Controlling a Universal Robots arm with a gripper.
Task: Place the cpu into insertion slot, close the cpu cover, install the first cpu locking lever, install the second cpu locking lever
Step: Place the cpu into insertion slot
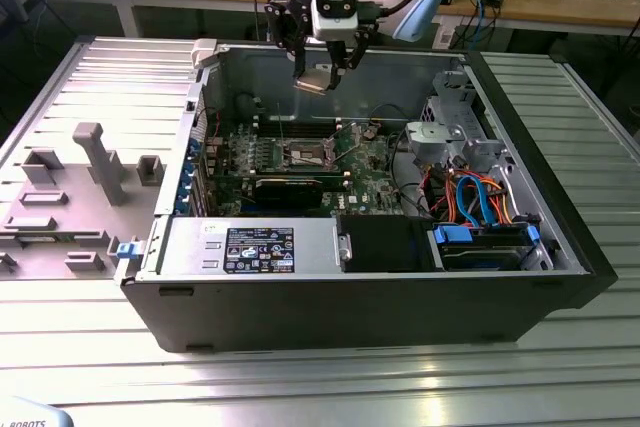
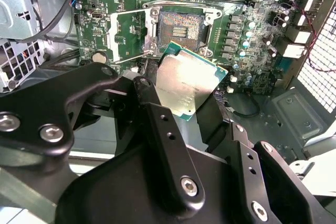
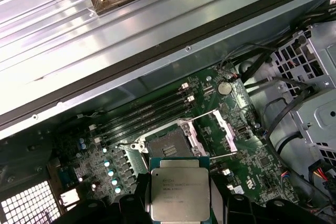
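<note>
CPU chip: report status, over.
Tool shut on flat square silver-grey CPU chip, raised over green motherboard. Small dark square silver-rimmed socket uncovered, empty. Nothing between them.

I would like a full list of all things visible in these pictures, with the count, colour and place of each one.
cpu: one, silver-grey top, held in the air above the motherboard.
insertion slot: one, dark with silvery rim, on the motherboard, empty.
cpu cover: one, silvery, swung open beside the slot.
motherboard: one, green, inside the case.
computer case: one, black, lying open on the table.
cables: several, blue and orange, in the case at the exterior view's right.
fixture tray: one, grey, beside the case at the exterior view's left.
table: one, ribbed silver metal.
gripper: one, black, shut on the cpu.
</note>
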